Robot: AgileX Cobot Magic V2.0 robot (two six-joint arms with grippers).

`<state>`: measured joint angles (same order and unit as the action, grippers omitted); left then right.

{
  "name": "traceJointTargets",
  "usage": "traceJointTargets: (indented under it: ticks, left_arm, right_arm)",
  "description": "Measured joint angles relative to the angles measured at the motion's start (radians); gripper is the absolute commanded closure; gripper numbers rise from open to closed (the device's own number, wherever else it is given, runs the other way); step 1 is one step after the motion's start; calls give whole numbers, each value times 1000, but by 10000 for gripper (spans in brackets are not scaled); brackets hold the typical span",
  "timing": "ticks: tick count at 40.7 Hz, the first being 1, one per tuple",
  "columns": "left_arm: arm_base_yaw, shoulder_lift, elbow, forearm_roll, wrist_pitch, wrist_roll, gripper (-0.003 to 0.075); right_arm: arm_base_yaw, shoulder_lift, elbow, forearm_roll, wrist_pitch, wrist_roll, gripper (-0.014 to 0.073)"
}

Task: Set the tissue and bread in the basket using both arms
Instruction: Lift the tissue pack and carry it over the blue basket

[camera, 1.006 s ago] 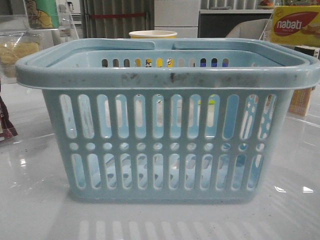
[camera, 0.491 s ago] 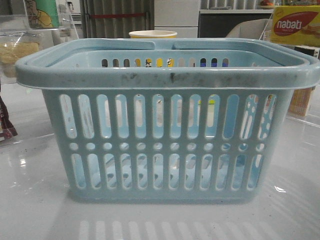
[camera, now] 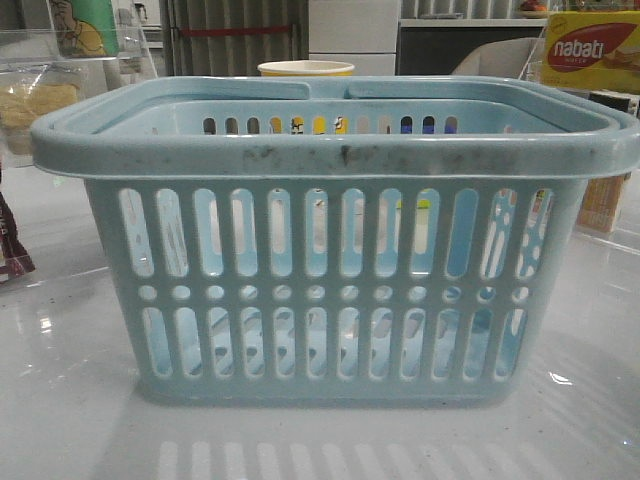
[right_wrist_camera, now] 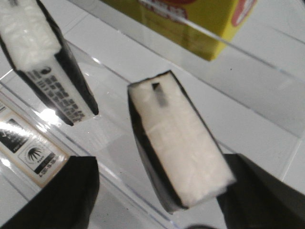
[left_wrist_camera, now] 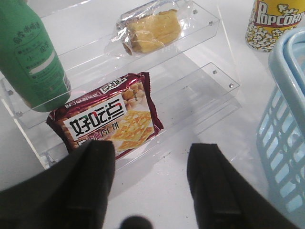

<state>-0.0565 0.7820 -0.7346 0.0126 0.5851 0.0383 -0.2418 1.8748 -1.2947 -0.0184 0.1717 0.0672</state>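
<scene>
The large light blue slotted plastic basket [camera: 330,250] stood mid-desk [camera: 60,400]. Behind it stood a yellow popcorn cup [camera: 305,68]. The pale yellow bread in a clear bag [camera: 28,105] lay on a clear acrylic shelf [left_wrist_camera: 209,28] toward the desk's left edge, above a maroon cracker packet [left_wrist_camera: 109,119]; a yellow wafer box [camera: 590,50] sat toward the right edge.

The basket [camera: 330,290] was light blue with dark scuffs; the bread [left_wrist_camera: 151,29] pale yellow; the tissue [right_wrist_camera: 178,143] black-edged, white-faced; the packet [left_wrist_camera: 107,119] maroon with white lettering.
</scene>
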Motion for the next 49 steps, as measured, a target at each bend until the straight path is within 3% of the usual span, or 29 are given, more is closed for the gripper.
traceJointTargets:
  ticks: [24, 28, 34, 37, 41, 49]
  left_arm:
    - [0, 0, 0, -6, 0, 0, 319]
    - [0, 0, 0, -6, 0, 0, 319]
    - [0, 0, 0, -6, 0, 0, 319]
    - [0, 0, 0, -6, 0, 0, 319]
    - [0, 0, 0, -6, 0, 0, 319]
    - [0, 0, 0, -6, 0, 0, 319]
  right_arm:
    - [-25, 16, 0, 0, -70, 3, 1]
    - [-29, 16, 0, 0, -73, 3, 85]
    - [-30, 16, 0, 0, -73, 3, 319]
    - [-30, 16, 0, -2, -73, 3, 394]
    - [-30, 16, 0, -2, -73, 3, 438]
    - [-19, -14, 0, -2, -48, 3, 439]
